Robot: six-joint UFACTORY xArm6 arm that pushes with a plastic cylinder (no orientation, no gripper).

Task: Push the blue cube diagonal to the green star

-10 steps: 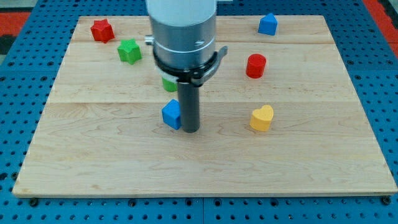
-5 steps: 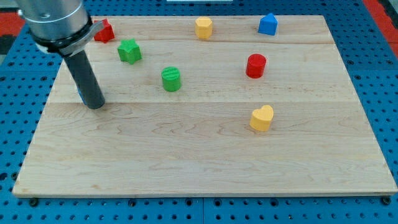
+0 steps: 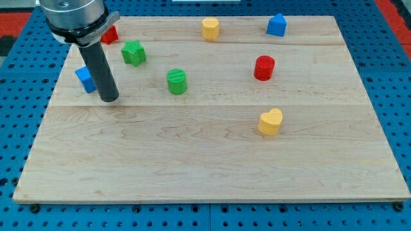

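The blue cube (image 3: pixel 85 79) sits near the board's left edge, below and to the left of the green star (image 3: pixel 133 52). My tip (image 3: pixel 110 99) rests on the board just right of the blue cube, slightly lower in the view. The rod partly covers the cube's right side. The green star lies up and to the right of my tip, apart from it.
A red star (image 3: pixel 109 34) is partly hidden behind the arm at the top left. A green cylinder (image 3: pixel 176 81), a yellow block (image 3: pixel 210 28), a blue block (image 3: pixel 276 25), a red cylinder (image 3: pixel 264 67) and a yellow heart (image 3: pixel 270 121) lie on the wooden board (image 3: pixel 212 167).
The blue cube was pushed from mid-board far to the left, then slightly up. My tip has shifted a little right of it, uncovering the cube.
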